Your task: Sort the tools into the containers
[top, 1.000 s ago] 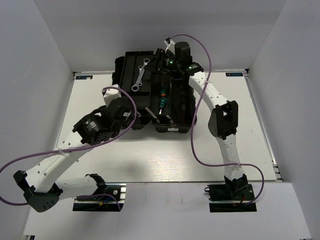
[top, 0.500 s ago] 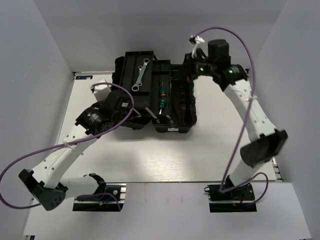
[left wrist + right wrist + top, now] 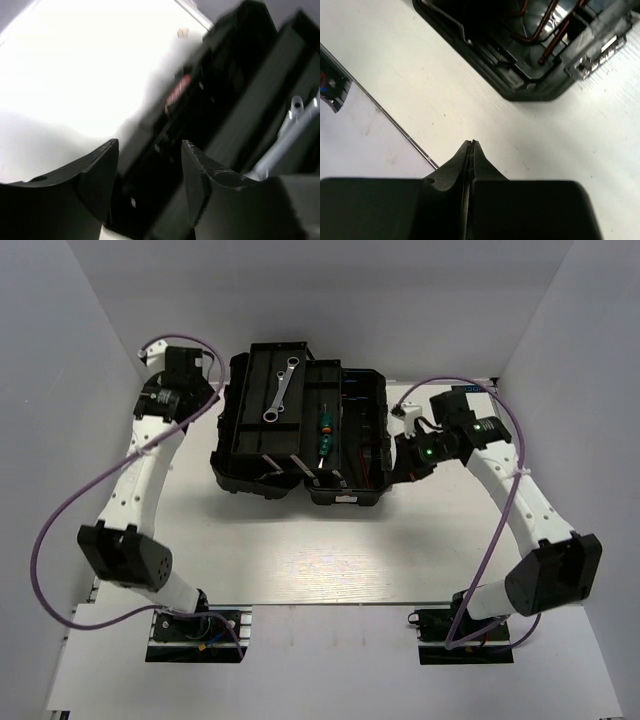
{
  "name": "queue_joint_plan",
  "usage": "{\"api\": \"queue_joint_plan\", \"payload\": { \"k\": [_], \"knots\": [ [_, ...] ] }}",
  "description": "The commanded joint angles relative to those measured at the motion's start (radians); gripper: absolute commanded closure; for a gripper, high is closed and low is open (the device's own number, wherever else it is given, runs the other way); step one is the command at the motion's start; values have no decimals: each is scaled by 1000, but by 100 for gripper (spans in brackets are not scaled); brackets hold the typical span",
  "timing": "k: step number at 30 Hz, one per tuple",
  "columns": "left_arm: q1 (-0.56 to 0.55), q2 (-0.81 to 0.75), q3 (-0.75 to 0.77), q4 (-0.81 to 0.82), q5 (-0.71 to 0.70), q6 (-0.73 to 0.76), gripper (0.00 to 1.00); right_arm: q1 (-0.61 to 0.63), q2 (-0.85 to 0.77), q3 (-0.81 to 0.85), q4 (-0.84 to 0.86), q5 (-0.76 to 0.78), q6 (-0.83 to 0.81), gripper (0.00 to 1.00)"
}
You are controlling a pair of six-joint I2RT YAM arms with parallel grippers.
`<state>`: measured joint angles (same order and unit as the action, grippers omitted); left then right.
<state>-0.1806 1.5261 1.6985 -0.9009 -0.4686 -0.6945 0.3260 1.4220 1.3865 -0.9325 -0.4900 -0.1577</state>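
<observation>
Three black containers (image 3: 255,455) stand side by side at the back middle of the table. Two silver wrenches (image 3: 283,390) lie in the left one, green-handled screwdrivers (image 3: 324,436) in the middle one, thin hex keys (image 3: 362,432) in the right one. My left gripper (image 3: 208,392) hangs open beside the left container's outer wall. In the left wrist view nothing sits between its fingers (image 3: 105,165), and a wrench (image 3: 295,127) shows at the right. My right gripper (image 3: 400,462) is shut and empty by the right container. In the right wrist view the gripper (image 3: 471,146) is over bare table, below the container corner (image 3: 535,82) and the hex keys (image 3: 547,35).
White walls close in the table on the left, right and back. A thin dark seam (image 3: 395,125) runs across the table near my right gripper. The arm bases (image 3: 195,625) sit at the near edge.
Both arms have pulled away from over the containers. The left swung out to the back left. The right came round and down to the right side of the containers, its jaws now shut.
</observation>
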Motion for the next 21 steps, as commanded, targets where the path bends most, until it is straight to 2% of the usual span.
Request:
{"api": "queue_joint_plan", "payload": {
  "k": [1, 4, 6, 9, 10, 13, 18, 21],
  "knots": [
    [78, 72, 78, -26, 114, 105, 39, -24, -101, -53, 1, 1, -39, 100],
    [133, 106, 30, 65, 241, 173, 40, -44, -147, -121, 23, -8, -32, 100],
    [145, 150, 50, 71, 336, 194, 40, -50, -158, -150, 30, -16, -28, 86],
    [155, 241, 89, 60, 415, 228, 32, -70, -150, -159, 28, -48, -26, 67],
    [155, 252, 89, 60, 439, 240, 31, -73, -141, -158, 23, -54, -25, 64],
    [164, 270, 76, 111, 504, 269, 26, -91, -124, -149, 14, -82, -23, 61],
    [164, 307, 85, 122, 554, 311, 26, -120, -92, -138, 8, -97, -25, 58],
    [164, 298, 20, 135, 565, 311, 27, -136, -69, -126, 3, -111, -25, 57]
  ]
}}
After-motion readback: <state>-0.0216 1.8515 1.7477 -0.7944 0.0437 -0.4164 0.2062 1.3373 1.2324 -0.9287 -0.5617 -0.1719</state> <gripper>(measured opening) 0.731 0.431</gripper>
